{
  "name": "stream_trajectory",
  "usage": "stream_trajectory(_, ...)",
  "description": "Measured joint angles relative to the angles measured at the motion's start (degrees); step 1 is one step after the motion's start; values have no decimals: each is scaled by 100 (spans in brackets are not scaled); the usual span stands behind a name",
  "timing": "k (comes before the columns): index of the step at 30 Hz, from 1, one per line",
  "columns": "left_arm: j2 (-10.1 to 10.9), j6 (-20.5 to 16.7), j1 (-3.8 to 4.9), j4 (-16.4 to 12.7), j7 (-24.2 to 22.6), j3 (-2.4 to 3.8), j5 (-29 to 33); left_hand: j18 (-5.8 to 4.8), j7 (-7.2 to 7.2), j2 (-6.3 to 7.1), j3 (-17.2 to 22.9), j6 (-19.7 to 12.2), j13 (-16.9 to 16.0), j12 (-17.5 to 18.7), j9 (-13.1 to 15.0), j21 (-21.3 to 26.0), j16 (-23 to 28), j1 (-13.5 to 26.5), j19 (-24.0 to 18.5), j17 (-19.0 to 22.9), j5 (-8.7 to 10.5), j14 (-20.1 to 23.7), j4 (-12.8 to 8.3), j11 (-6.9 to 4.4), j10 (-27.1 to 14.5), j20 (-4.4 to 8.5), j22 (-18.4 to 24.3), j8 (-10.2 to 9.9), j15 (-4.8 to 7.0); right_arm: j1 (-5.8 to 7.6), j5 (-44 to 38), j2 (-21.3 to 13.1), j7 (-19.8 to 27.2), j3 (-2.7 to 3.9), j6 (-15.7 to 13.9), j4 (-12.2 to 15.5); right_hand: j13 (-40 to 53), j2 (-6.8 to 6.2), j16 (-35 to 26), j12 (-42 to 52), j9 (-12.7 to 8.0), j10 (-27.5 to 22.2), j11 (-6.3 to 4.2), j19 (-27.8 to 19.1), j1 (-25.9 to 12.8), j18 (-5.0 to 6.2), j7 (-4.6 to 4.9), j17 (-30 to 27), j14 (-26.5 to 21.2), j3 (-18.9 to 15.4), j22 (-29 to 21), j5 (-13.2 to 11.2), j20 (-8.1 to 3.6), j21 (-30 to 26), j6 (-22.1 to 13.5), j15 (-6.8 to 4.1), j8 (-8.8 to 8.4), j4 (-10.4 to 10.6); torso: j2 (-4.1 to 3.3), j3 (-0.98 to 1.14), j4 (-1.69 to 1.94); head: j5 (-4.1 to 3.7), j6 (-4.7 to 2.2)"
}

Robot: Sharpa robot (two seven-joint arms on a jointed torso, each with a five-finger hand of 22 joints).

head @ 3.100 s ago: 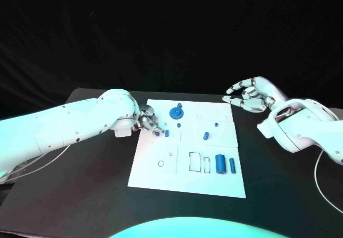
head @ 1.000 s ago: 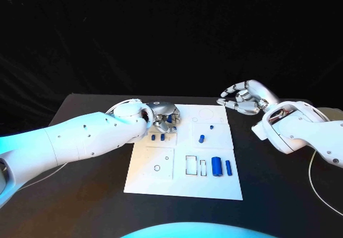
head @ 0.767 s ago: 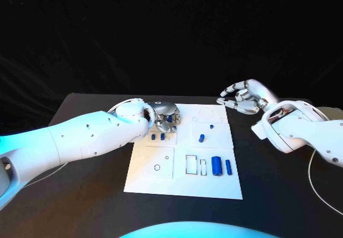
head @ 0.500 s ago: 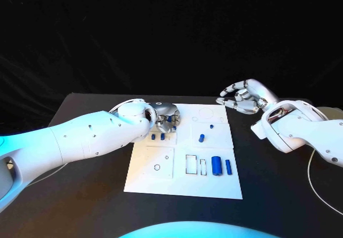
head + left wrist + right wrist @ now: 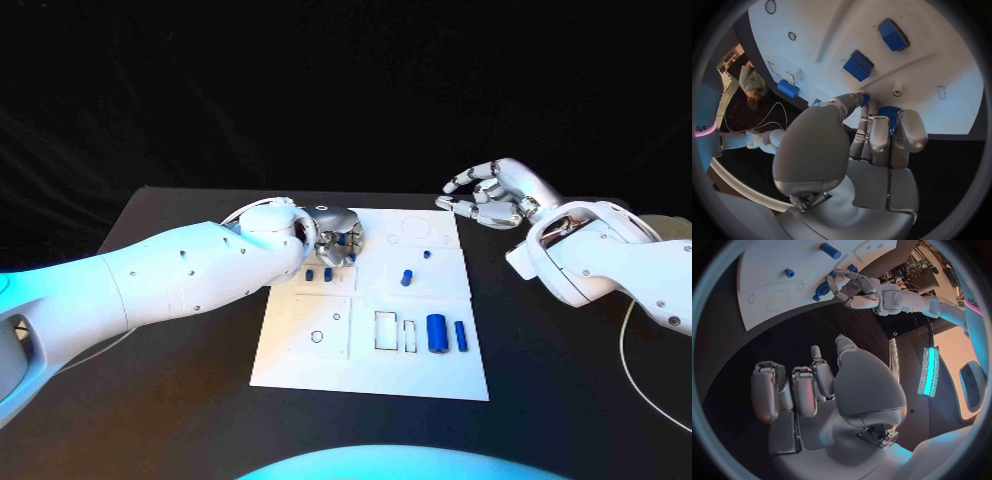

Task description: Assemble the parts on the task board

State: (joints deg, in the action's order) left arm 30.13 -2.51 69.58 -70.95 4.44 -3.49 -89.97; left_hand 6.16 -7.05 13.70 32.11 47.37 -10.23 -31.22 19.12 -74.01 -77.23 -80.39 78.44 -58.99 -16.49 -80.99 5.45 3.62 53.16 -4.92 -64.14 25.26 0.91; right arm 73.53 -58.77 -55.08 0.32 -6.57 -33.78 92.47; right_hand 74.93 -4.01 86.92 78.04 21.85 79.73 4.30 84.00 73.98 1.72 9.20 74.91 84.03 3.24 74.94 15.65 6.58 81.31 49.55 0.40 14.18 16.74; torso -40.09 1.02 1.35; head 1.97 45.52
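The white task board (image 5: 317, 350) lies in the middle of the black table. My left hand (image 5: 335, 232) is at the board's far left part, its fingers (image 5: 879, 135) closing on a small blue piece beside a blue gear (image 5: 888, 113) that is mostly hidden under them. Two small blue pieces (image 5: 320, 274) lie just in front of that hand, seen also in the left wrist view (image 5: 858, 65). My right hand (image 5: 490, 197) hovers off the board's far right corner, fingers curled in around nothing. The right wrist view shows the left hand (image 5: 851, 287) at the small piece beside the gear (image 5: 822, 289).
A short blue piece (image 5: 408, 278) lies mid-board. Two blue cylinders (image 5: 437, 331) (image 5: 460, 337) lie at the near right beside a rectangular outline (image 5: 389, 333). Bare black table (image 5: 159, 380) surrounds the board.
Since 3.1 s ago my left hand has moved from the two small pieces to a small piece beside the gear and is closing on it. Over the last second it has hardly moved. The right hand stays put.
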Motion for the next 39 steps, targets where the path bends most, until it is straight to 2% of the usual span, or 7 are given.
stream_trajectory(2, -2, 10, 0, 0, 5, 1, -3, 0, 5, -83, 51, 122, 11, 30, 11, -44, 0, -64, 0, 3, 0, -21, -51, -19, 124, 0, -55, 0, 20, 0, 0, 1, 1, 0, 0, 0, 0, 0, 0, 0, 0, 0, 0, 0, 0, 0, 0, 4, 0, 0, 0, 0, 0, 0, 0, 0, 0, 0, 0, 0, 0, 1, 1)
stream_trajectory(6, -5, 39, -1, -2, 12, 1, -10, 0, 4, -124, 122, 226, 16, 53, 26, -73, -22, -93, 20, 1, 36, -22, -121, -38, 256, 20, -122, 0, 23, 0, 1, 2, 1, 0, 0, -1, 0, 0, 0, 0, 0, 0, 0, 0, 0, 0, 0, 4, 0, 0, -1, 0, 0, 0, 0, 0, 22, 0, 0, -1, -1, 5, 5)
stream_trajectory(14, -24, 42, -8, 13, 13, 13, -30, 1, -21, -201, 279, 426, 120, 352, 30, -132, -46, -64, 40, 11, 86, -73, -243, -26, 577, 0, -208, -88, 10, 0, 3, 4, 1, 0, 0, -1, -1, 0, 0, 0, 0, 0, 0, 0, 0, 0, 0, 3, 0, 0, -1, 0, 0, 0, 0, 0, 22, 0, 0, -1, -1, 7, 14)
stream_trajectory(21, -14, -39, -28, 12, 0, 17, -36, 1, -40, -209, 326, 505, 170, 587, 44, -159, -46, -10, 40, 36, 119, -82, -293, -23, 698, 0, -215, -155, 1, 0, 3, 5, 1, 0, 0, -1, -1, 0, 0, 0, 0, 0, 0, 0, 0, 0, 0, 3, 0, 0, -2, 0, 0, 0, 0, 0, 22, 0, -2, 1, -3, 5, 14)
stream_trajectory(27, 90, -124, -53, -96, -12, 18, -17, 2, -40, -189, 326, 506, 228, 664, 45, -159, -46, 9, 39, 43, 119, -81, -293, -23, 737, 0, -215, -185, 1, -1, 3, 7, 4, 0, 0, -3, -1, 0, 0, 0, 0, 0, 0, 0, 0, 0, 0, 2, 0, 0, -2, 0, 0, 0, 0, 0, 22, 0, -2, 1, -4, 8, -5)
stream_trajectory(31, 255, -142, -86, -245, -13, 49, 30, 2, -40, -208, 326, 506, 222, 701, 46, -159, -46, 35, 39, 56, 119, -81, -294, 0, 760, 0, -215, -185, 1, -1, 3, 5, 4, 0, -1, -7, -2, 0, 0, 0, 0, 0, 0, 0, 0, 0, 0, 2, 0, 0, -2, 0, 0, 0, 0, 0, 22, 0, 0, 1, -1, 3, -18)
stream_trajectory(39, 623, -218, -82, -586, 10, 245, 154, 2, -42, -189, 325, 548, 234, 778, 54, -159, -46, 69, 39, 85, 119, -81, -294, 6, 766, 0, -207, -221, 1, -2, 4, -10, 5, 0, -1, -13, -2, 0, 0, 0, 0, 0, 0, 0, 0, 0, 0, 2, 0, 0, -3, 0, 0, 0, 0, 0, 22, 0, 10, 0, 12, 16, -53)
